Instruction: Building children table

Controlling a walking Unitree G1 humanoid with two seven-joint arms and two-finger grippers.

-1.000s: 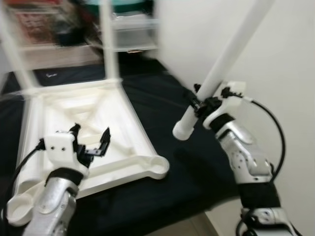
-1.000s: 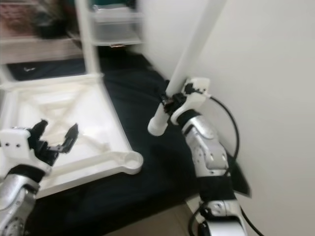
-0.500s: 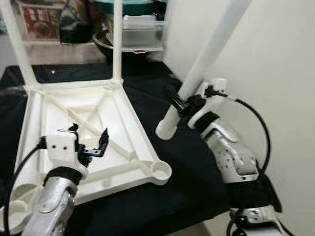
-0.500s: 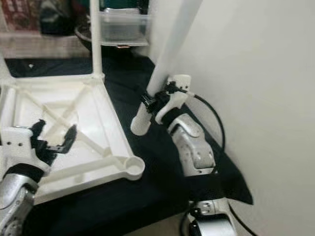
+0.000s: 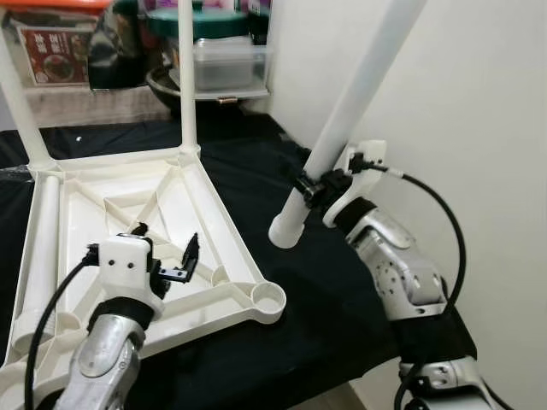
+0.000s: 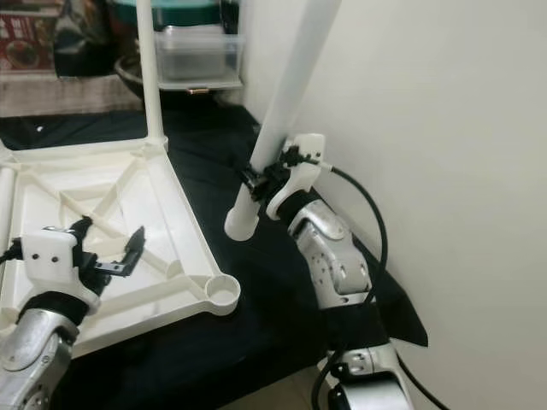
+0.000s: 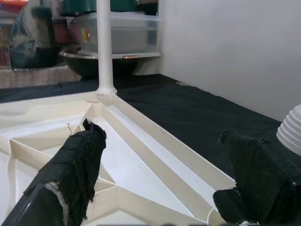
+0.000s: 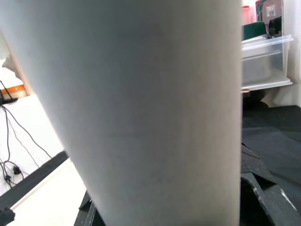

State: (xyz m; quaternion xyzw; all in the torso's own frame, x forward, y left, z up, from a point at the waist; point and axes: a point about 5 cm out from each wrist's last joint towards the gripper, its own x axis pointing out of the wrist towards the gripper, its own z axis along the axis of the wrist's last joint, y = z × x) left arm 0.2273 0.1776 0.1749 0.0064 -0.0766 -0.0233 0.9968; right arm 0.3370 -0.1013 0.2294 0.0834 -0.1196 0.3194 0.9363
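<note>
The right gripper (image 5: 314,185) clamps a white table leg (image 5: 350,120) near its lower end, holding it tilted above the black cloth (image 5: 325,282). To its left lies the upturned white tabletop (image 5: 154,231), over which the left gripper (image 5: 167,256) hovers with fingers spread wide, holding nothing.

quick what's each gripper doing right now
Left gripper: open, holding nothing, over the tabletop.
Right gripper: closed on the white table leg.
</note>
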